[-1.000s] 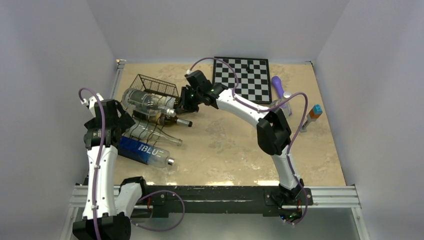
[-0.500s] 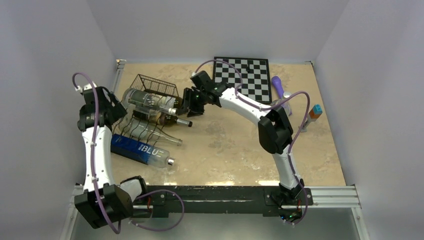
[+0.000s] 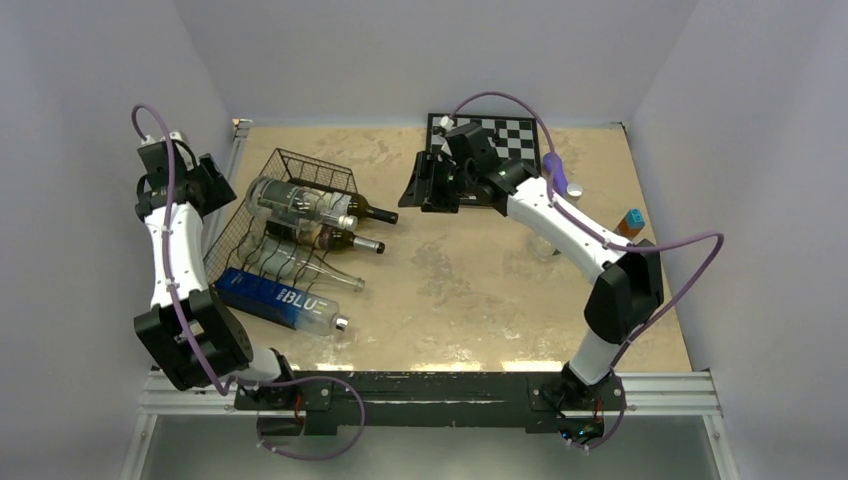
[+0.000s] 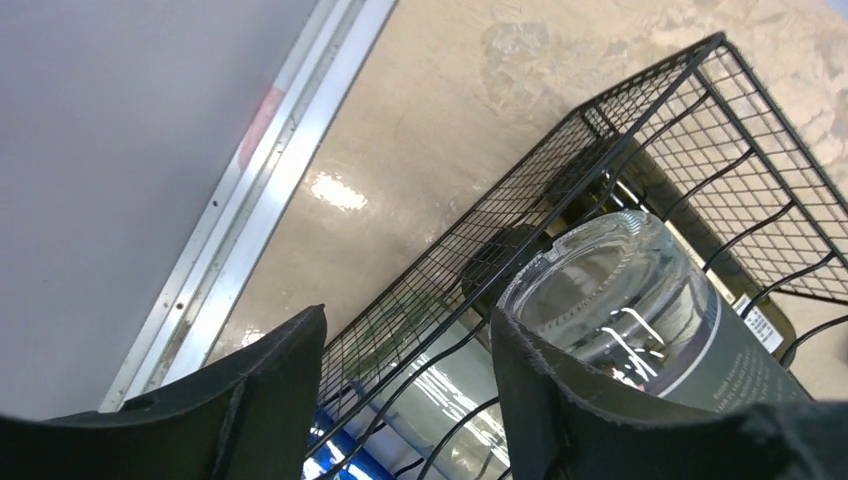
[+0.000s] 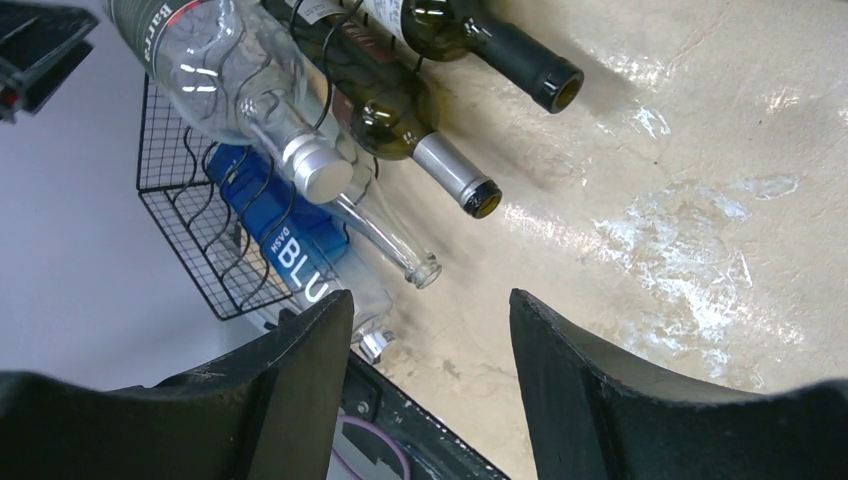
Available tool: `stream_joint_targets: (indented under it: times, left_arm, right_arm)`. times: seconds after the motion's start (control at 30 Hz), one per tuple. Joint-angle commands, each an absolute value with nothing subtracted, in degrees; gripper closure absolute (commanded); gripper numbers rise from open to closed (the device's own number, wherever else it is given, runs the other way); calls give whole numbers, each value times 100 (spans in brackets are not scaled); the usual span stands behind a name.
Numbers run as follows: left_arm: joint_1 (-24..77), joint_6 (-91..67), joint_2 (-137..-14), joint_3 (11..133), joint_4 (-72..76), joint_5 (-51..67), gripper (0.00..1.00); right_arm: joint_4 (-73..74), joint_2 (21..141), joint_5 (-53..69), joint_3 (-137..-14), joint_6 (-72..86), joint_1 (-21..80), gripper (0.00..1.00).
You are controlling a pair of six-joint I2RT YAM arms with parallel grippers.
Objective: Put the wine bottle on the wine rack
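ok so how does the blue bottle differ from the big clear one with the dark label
The clear bottle is colourless glass with a dark label; the blue bottle is blue with white lettering. The clear bottle rests atop other bottles in the wine rack; the blue bottle lies alone at its near edge. Both lie sideways, silver caps pointing right in the top view.

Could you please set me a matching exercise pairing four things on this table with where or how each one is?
1. wine rack
2. blue-labelled bottle
3. chessboard
4. right gripper

A. at the far edge of the table
B. open, holding nothing
C. on the left side, with bottles lying in it
D. lying along the rack's near side

Pairs: 1-C, 2-D, 3-A, 4-B.
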State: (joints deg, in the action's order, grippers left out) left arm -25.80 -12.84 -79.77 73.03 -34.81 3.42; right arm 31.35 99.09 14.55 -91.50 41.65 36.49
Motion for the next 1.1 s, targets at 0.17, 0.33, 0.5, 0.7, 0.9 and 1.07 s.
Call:
stream_joint_targets:
  times: [0.17, 0.33, 0.5, 0.7, 0.9, 1.07]
  left_arm:
    - [-2611, -209, -8237, 7283, -3214, 1125, 40]
    - [-2610, -36, -8370, 7211, -3177, 1718, 47]
    - [-2602, 95, -8645, 7283, -3185, 1932, 60]
    - [-2558, 393, -8495, 6997, -2715, 1314, 64]
    - [-2550, 512, -8518, 6815, -2540, 1930, 70]
    - [-2468, 200, -8686, 6844, -2388, 2088, 89]
  right_arm:
    - [2826, 9060, 1800, -8441, 3758, 3508, 36]
    - [2820, 8983, 1943, -8342, 3728, 3449, 36]
    - [2856, 8991, 1981, -8272, 3709, 3311, 36]
    - [2898, 9038, 1992, -8329, 3674, 3220, 36]
    - [2917, 9155, 2025, -8375, 3704, 3201, 36]
    - [2931, 9149, 2022, -8359, 3717, 3198, 37]
